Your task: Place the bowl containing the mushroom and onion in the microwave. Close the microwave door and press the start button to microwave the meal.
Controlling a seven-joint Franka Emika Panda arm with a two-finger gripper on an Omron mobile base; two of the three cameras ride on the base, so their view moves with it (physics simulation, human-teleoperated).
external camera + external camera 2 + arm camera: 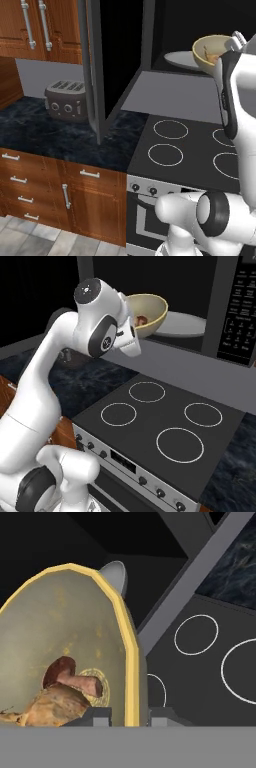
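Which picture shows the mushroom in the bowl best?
The hand view: the brown mushroom lies close up inside the bowl, cap and stem plain to see. The right base view shows just a small brown bit over the rim. In the left base view the food is only a tan speck.

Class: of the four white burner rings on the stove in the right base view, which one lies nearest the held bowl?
The far-left ring, just below the bowl in the gripper. The other three sit nearer the stove's front or further right.
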